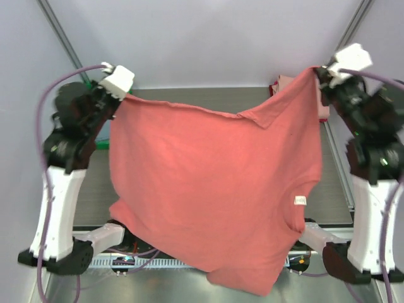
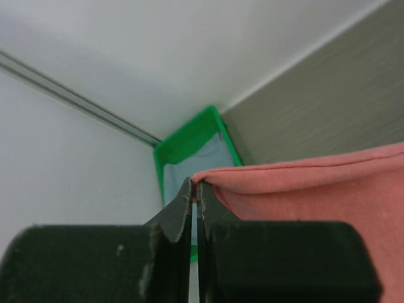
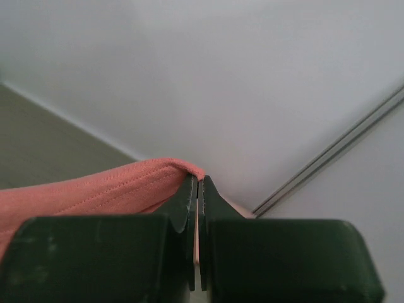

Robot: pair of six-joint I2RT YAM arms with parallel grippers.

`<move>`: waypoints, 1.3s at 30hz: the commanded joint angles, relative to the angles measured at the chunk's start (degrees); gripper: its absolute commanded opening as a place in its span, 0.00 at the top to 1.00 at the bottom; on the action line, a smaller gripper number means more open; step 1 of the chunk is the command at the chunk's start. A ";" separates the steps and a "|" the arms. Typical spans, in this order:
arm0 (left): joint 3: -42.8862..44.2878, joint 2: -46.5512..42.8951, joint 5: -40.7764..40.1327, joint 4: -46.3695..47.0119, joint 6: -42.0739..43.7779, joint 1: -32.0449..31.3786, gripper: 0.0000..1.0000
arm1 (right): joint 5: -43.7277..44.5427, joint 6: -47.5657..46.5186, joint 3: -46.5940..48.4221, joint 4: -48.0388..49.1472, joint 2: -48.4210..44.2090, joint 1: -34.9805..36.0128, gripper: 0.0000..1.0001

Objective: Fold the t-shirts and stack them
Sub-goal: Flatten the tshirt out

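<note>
Left tool (image 2: 195,187) | right tool (image 3: 197,182) | 2 clamped on 1 coral-red t-shirt (image 1: 214,183) (a corner each)

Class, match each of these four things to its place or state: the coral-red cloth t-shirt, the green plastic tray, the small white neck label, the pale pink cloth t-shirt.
Things:
1. coral-red cloth t-shirt
2. green plastic tray
3. small white neck label
4. pale pink cloth t-shirt

Places or states:
A. lies at the far right of the table, partly hidden
B. hangs in the air, stretched wide
C. sits by a neck opening
D. stands at the table's left edge

Pairs: 1-B, 2-D, 3-C, 4-A
</note>
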 commanded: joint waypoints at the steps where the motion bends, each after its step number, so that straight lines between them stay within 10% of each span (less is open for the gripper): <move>1: -8.83 4.20 -0.50 7.33 1.99 0.31 1.00 | -3.23 -0.90 -9.05 8.75 3.11 -0.27 0.99; 12: -15.91 30.74 -0.32 16.83 2.95 0.31 1.00 | -1.05 -6.44 -23.23 18.08 29.20 2.02 0.99; 32: 16.69 66.25 -2.08 18.60 -3.11 5.41 1.00 | 14.78 -3.18 36.06 18.61 81.58 5.80 0.99; 39: 23.55 70.83 -3.40 20.00 -2.15 5.41 1.00 | 14.52 -5.56 38.47 25.55 86.35 5.97 0.99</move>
